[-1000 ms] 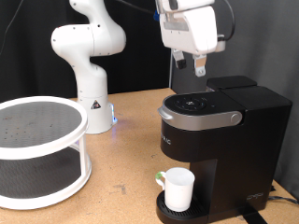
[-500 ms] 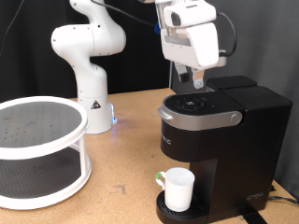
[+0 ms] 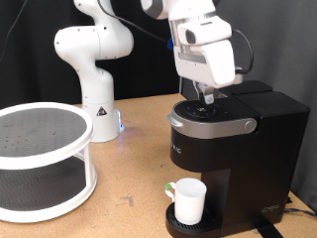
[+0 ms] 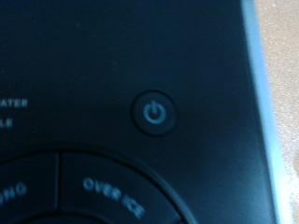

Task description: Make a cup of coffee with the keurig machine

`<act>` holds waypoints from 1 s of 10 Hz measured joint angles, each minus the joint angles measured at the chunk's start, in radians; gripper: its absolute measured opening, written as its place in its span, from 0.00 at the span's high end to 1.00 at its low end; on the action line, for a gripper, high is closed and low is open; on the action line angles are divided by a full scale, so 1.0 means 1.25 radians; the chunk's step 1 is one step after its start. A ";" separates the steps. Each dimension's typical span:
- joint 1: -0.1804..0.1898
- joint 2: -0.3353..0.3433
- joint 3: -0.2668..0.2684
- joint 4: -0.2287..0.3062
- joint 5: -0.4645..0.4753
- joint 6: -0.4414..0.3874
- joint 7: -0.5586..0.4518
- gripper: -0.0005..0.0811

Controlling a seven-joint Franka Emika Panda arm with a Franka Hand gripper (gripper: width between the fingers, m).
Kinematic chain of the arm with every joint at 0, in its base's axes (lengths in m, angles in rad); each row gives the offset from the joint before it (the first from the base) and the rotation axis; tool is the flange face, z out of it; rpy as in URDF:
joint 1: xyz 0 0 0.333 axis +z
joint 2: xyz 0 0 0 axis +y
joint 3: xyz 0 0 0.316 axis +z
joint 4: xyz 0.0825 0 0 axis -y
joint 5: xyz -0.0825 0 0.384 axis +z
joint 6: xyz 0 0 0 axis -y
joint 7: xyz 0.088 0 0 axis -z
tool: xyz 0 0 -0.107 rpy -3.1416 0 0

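Your keurig machine (image 3: 233,149) sits big and black at the exterior view's right on the counter (image 3: 129,169), lid down, control panel facing up. Over on the exterior view's left you've got the white two-tier round rack (image 3: 40,159), and behind it the white robot base (image 3: 94,64). Your gripper (image 3: 206,99) is right down on top of the brew head, fingertips at the control panel; its white housing blocks the tips, so I cannot tell whether the jaws are spread or pressed together. The cup (image 3: 188,199) stands upright on the drip tray (image 3: 176,224) under the brew head, pale green handle pointing to the exterior view's left. Up close in the wrist view, the power button (image 4: 155,113) fills the middle, glowing blue, with "OVER ICE" lettering (image 4: 112,193) beside it.
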 joint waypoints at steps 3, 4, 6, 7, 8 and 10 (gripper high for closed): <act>0.000 0.015 0.011 -0.012 0.000 0.022 0.003 0.98; 0.000 0.015 0.011 -0.013 0.000 0.022 0.003 0.99; 0.000 0.015 0.011 -0.013 0.001 0.018 0.003 0.99; 0.000 0.015 0.011 -0.010 0.002 0.006 0.003 0.99; -0.001 0.015 0.009 -0.006 0.002 -0.014 0.003 0.99; -0.003 0.016 0.002 0.004 0.002 -0.050 0.002 0.99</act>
